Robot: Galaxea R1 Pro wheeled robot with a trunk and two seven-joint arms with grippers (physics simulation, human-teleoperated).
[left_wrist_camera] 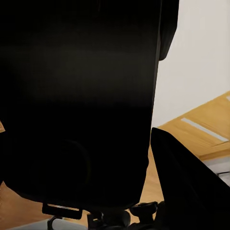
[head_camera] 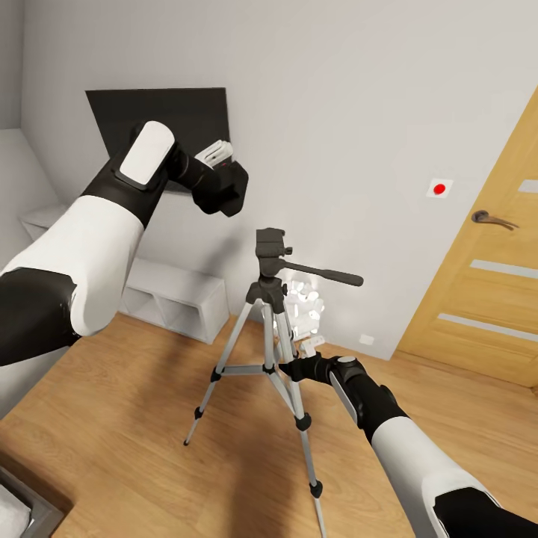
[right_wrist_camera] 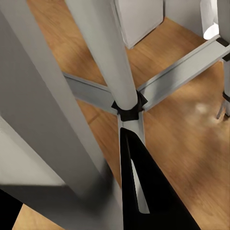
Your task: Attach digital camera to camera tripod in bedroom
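Bedroom, wood floor [head_camera: 149, 418]: we judged the camera tripod [head_camera: 270, 351] light and tippy, right gripper [head_camera: 293, 368] clamped on its leg, left gripper [head_camera: 224, 183] holding the digital camera [left_wrist_camera: 81, 105]

One camera tripod [head_camera: 270, 329] is counted, with three silver legs, one black head and one long pan handle [head_camera: 323, 273]. One digital camera [head_camera: 224, 187] is seen, and two robot arms are counted, each ending in one gripper: the left gripper [head_camera: 213, 158] and the right gripper [head_camera: 293, 368]. One black wall TV [head_camera: 127, 112], one grey cube shelf [head_camera: 175, 299], one oak door [head_camera: 486, 284] with one handle [head_camera: 493, 218], and one white spiky-ball lamp [head_camera: 306, 302] are present.
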